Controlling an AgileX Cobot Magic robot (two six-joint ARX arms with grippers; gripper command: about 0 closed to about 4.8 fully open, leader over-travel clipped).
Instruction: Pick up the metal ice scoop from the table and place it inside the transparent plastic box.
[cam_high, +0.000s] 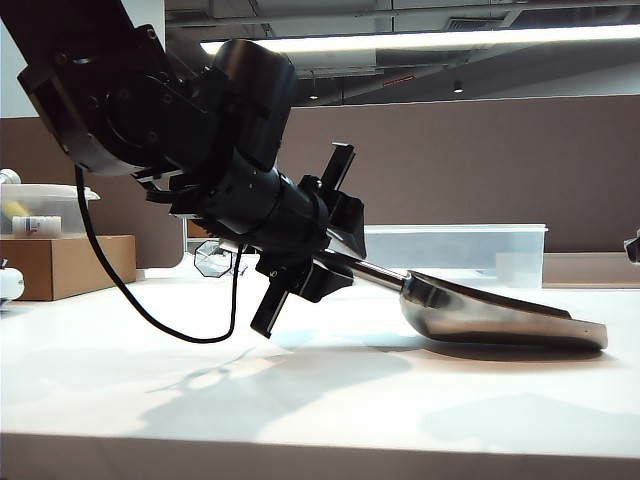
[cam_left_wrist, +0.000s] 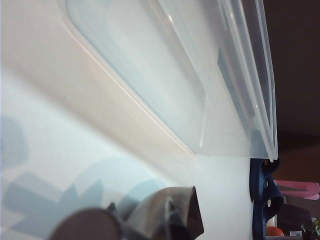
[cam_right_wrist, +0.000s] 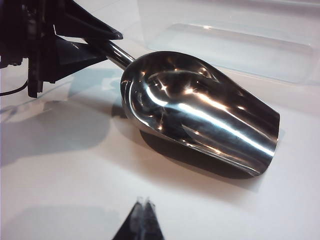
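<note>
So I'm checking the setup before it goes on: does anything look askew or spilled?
Nothing spilled. The metal ice scoop sits tilted, handle raised in the left pincer, bowl tip on the table. The right pincer is shut, apart from it.

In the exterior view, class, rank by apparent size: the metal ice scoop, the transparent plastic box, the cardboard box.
1. Metal ice scoop, nearest the camera.
2. Transparent plastic box, farther back, so unsure.
3. Cardboard box, partly cropped.
</note>
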